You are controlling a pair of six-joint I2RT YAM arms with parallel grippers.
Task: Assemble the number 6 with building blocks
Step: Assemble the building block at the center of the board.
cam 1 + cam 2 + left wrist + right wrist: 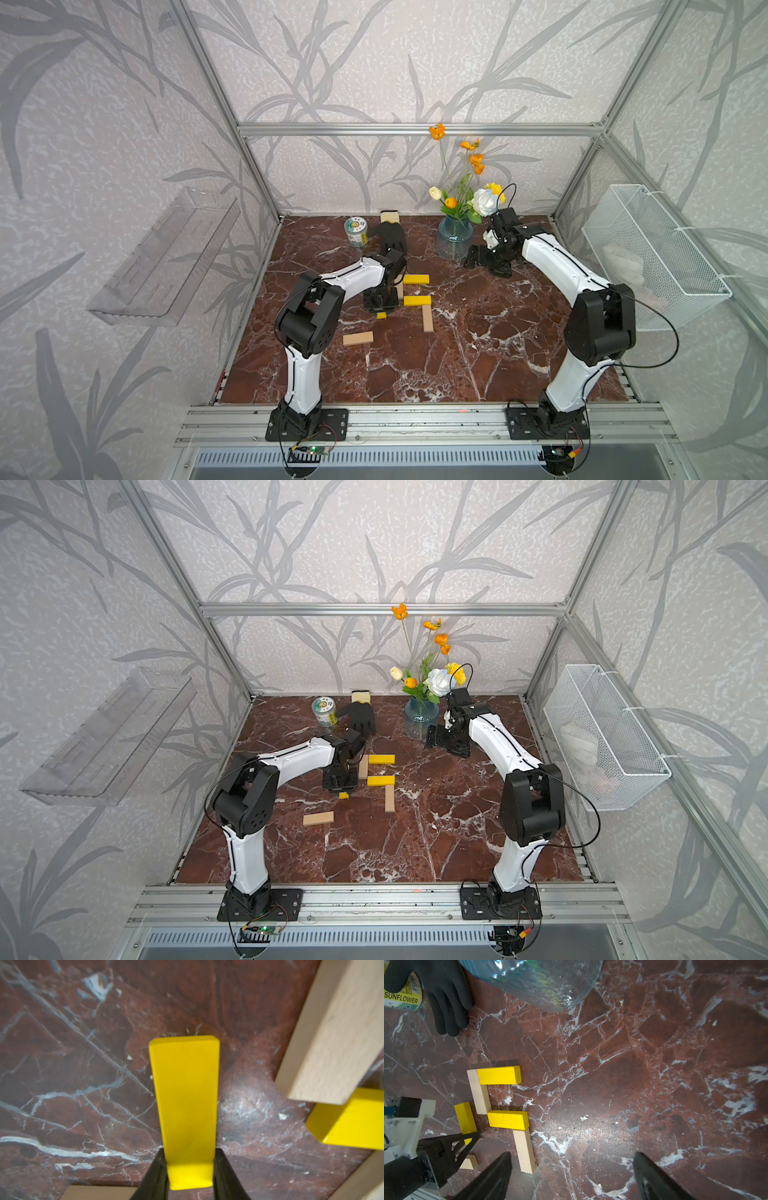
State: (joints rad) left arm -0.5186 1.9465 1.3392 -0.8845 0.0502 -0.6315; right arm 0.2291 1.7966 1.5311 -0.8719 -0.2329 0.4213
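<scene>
Tan bar (358, 338) lies flat, alone, leftmost. Left gripper (189, 1159): both fingers (158, 1169) clamped on one end of a yellow bar (185, 1095), the rest jutting past the tips, just beside the unfinished 6 (508, 1119) of two yellow and two tan pieces. Right gripper (571, 1156) gapes wide, empty, near the vase (454, 243).

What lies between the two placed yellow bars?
Bare marble between far yellow bar and near yellow bar; a tan bar spans the gap at one end. Right wrist view shows it best.
</scene>
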